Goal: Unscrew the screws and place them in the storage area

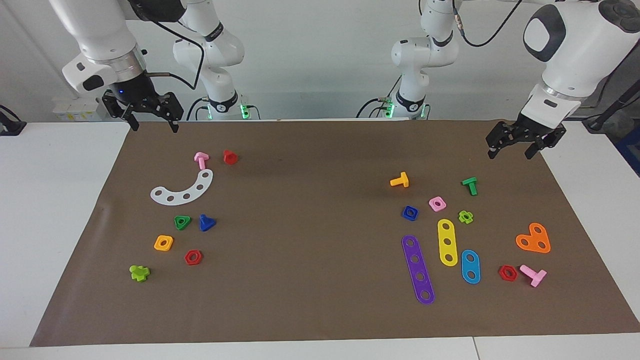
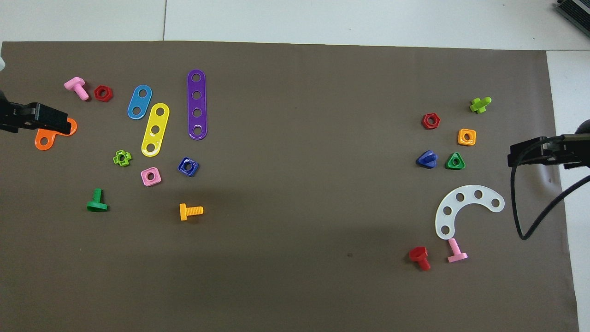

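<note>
Toward the right arm's end of the mat, beside the green triangular nut (image 1: 182, 222), lay the blue bolt (image 1: 206, 222), seemingly light, rigid, best gripped across its head; the left gripper (image 1: 515, 147) and right gripper (image 1: 154, 120) hung open, empty.

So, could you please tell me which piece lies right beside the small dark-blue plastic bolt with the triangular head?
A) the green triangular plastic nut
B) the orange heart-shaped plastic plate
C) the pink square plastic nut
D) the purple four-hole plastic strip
A: the dark-blue triangular-headed bolt lies next to the green triangular nut at the right arm's end of the table, just apart from it; the other three pieces sit at the left arm's end.
</note>
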Action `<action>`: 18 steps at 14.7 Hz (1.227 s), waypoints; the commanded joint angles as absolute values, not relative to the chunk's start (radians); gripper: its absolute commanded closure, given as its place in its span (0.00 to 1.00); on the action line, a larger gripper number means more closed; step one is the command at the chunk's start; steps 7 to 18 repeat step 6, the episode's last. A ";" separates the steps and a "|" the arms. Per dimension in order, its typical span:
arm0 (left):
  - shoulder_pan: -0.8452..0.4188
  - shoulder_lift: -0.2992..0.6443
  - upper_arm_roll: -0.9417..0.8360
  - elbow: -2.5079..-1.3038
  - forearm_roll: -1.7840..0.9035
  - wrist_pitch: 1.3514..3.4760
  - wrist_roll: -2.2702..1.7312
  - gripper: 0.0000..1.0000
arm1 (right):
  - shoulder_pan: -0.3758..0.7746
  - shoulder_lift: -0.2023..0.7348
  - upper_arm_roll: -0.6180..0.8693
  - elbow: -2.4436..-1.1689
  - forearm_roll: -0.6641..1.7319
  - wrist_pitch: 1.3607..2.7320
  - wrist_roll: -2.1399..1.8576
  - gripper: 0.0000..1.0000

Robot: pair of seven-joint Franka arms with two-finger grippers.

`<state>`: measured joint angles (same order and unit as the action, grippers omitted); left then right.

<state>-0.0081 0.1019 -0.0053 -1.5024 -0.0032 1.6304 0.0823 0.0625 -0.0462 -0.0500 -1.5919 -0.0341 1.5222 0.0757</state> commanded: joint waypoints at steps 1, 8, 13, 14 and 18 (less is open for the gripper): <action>-0.003 0.069 -0.006 -1.542 -0.008 1.644 0.084 0.00 | 0.049 -0.061 -0.048 -1.597 -0.035 1.508 0.060 0.00; -0.003 0.069 -0.006 -1.543 -0.008 1.644 0.084 0.00 | 0.049 -0.066 -0.048 -1.605 -0.035 1.511 0.064 0.00; -0.003 0.069 -0.006 -1.543 -0.008 1.644 0.084 0.00 | 0.049 -0.066 -0.048 -1.605 -0.035 1.511 0.064 0.00; -0.003 0.069 -0.006 -1.543 -0.008 1.644 0.084 0.00 | 0.049 -0.066 -0.048 -1.605 -0.035 1.511 0.064 0.00; -0.003 0.069 -0.006 -1.543 -0.008 1.644 0.084 0.00 | 0.049 -0.066 -0.048 -1.605 -0.035 1.511 0.064 0.00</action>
